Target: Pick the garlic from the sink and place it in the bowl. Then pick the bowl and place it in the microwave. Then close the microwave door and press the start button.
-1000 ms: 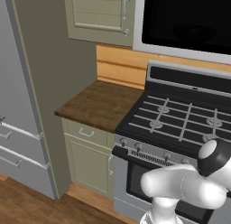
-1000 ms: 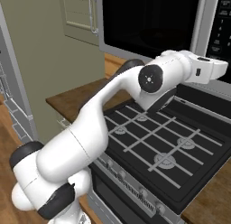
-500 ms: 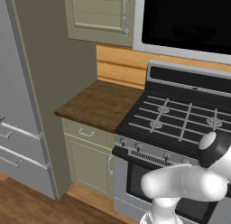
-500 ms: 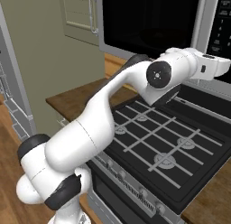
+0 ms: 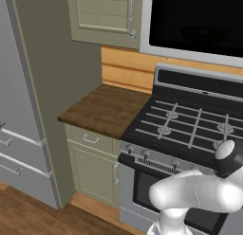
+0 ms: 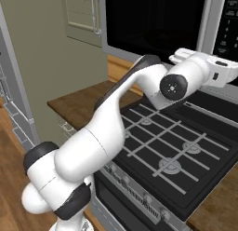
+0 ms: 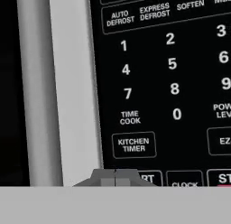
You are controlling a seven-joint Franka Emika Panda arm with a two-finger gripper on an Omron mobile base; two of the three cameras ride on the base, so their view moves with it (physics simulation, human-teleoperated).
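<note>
I have the gripper (image 7: 115, 177) shut tight, its two tips pressed together with nothing between them, set close up against the dark button panel (image 7: 167, 78) of the microwave (image 6: 214, 34). In the hand view the tips sit at the bottom edge, directly below the KITCHEN TIMER key (image 7: 133, 145) and overlapping the left end of a key whose legend ends in "RT"; I judge that to be the start button (image 7: 146, 178), though its first letters are hidden. The microwave door (image 6: 153, 25) appears closed, its black glass flush with the frame. The press runs straight ahead along the fingers, with a slight shift toward that key's centre.
</note>
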